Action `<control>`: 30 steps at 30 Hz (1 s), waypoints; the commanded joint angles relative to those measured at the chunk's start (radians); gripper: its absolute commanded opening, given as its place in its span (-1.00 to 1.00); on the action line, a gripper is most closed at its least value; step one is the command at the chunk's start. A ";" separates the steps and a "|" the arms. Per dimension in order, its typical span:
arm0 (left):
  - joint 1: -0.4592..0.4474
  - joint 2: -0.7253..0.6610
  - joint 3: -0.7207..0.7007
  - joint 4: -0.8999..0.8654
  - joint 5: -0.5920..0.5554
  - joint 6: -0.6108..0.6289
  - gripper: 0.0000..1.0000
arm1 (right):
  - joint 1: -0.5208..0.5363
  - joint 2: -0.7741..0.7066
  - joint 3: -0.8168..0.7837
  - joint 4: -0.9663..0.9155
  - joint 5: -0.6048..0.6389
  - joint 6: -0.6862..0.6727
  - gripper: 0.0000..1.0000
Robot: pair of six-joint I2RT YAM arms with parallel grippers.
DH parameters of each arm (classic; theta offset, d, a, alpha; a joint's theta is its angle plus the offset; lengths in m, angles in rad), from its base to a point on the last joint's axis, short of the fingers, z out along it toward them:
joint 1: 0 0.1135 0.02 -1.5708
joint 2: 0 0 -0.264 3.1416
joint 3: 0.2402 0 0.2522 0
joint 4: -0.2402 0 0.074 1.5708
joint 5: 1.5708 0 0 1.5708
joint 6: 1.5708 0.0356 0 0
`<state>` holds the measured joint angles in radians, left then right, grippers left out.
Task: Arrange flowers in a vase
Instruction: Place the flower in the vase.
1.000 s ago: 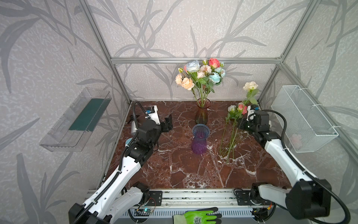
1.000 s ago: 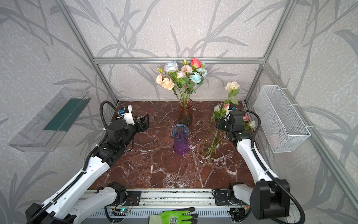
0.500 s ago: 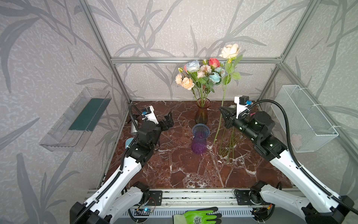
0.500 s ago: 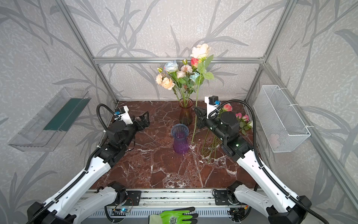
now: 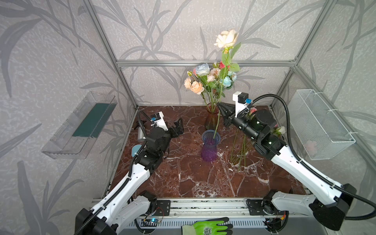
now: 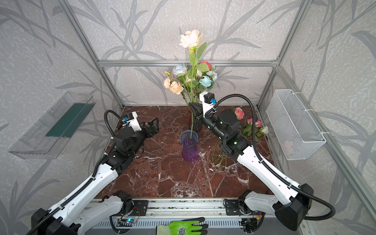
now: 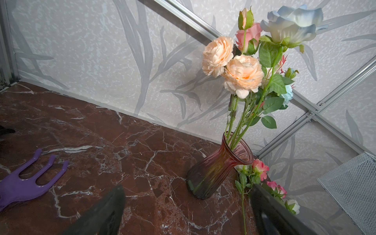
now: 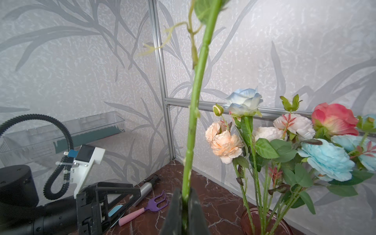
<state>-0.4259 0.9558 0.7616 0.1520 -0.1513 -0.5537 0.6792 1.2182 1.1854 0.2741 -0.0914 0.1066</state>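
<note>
Right wrist view: your right gripper clamps the green-stemmed cream rose, its foot inside the translucent purple vase; your left gripper gapes empty.

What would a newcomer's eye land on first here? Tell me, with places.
The tall cream rose stands out, towering above everything mid-scene, its stem pinched in the right gripper and its lower end at the mouth of the purple vase. Farther back, a full bouquet fills a reddish vase; the left gripper hangs open and empty.
</note>
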 commanded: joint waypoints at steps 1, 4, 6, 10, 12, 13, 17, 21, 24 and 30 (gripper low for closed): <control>0.004 0.003 -0.009 0.032 0.016 -0.022 0.93 | 0.008 0.013 -0.065 0.102 -0.004 -0.035 -1.00; 0.004 0.007 -0.006 0.031 0.018 -0.017 0.92 | 0.010 0.003 -0.147 0.142 0.002 -0.030 -0.98; 0.004 0.006 -0.008 0.031 0.019 -0.019 0.92 | 0.011 -0.008 -0.215 0.191 0.003 -0.012 -0.98; 0.004 0.016 -0.007 0.034 0.027 -0.020 0.92 | 0.025 -0.023 -0.311 0.215 0.004 0.020 -0.91; 0.005 0.023 -0.004 0.032 0.031 -0.020 0.92 | 0.035 -0.033 -0.348 0.220 0.002 0.022 -0.76; 0.004 0.024 -0.003 0.032 0.035 -0.020 0.92 | 0.040 -0.038 -0.362 0.224 0.009 0.025 -0.64; 0.007 0.029 0.004 0.027 0.049 -0.012 0.91 | 0.046 -0.064 -0.365 0.171 0.027 0.032 -0.27; 0.010 0.031 0.005 0.026 0.053 -0.009 0.92 | 0.048 -0.124 -0.392 0.135 0.050 0.029 -0.20; 0.009 0.033 0.007 0.024 0.054 -0.009 0.91 | 0.048 -0.187 -0.418 0.106 0.072 0.031 -0.19; 0.007 0.044 0.013 0.023 0.107 -0.019 0.88 | 0.045 -0.315 -0.462 -0.022 0.207 0.021 -0.17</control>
<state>-0.4210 0.9905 0.7616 0.1616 -0.0795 -0.5564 0.7219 0.9493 0.7406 0.3340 0.0193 0.1299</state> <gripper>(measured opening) 0.946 0.417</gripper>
